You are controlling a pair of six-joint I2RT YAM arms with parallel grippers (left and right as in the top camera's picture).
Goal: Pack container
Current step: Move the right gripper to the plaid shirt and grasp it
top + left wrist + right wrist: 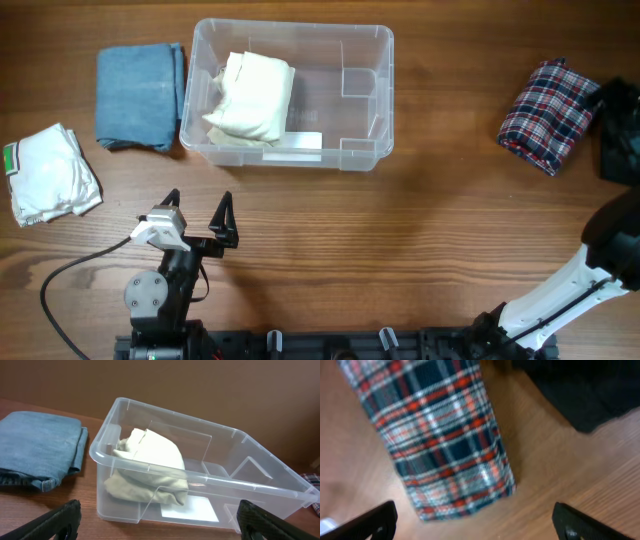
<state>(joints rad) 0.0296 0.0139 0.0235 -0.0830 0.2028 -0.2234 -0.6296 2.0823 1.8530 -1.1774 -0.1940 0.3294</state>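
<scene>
The right pincer (475, 522) is hanging spread wide and gripping nothing above the desk (560, 475). The plaid cloth (445, 445) is lying just ahead of it, roughly between the lines of its two fingers, and a black cloth (580, 390) is lying farther ahead and off to one side. The left pincer (198, 207) is likewise released and empty. The container (200, 479) is standing straight ahead of it, near but not touching. A cream cloth (150, 467) is sitting in the tub's end ahead-left of that pincer, and a folded blue cloth (37, 445) is lying ahead-left, just beside the tub's wall. The plaid piece is probably the one being lined up, and the trouble is likely lying there. A pinch on one edge may be letting the fold fall open, so it trails over the rim instead of dropping inside. A reach too far forward may be catching the black cloth as well. The light tub may be sliding if a loaded arm knocks its wall.
</scene>
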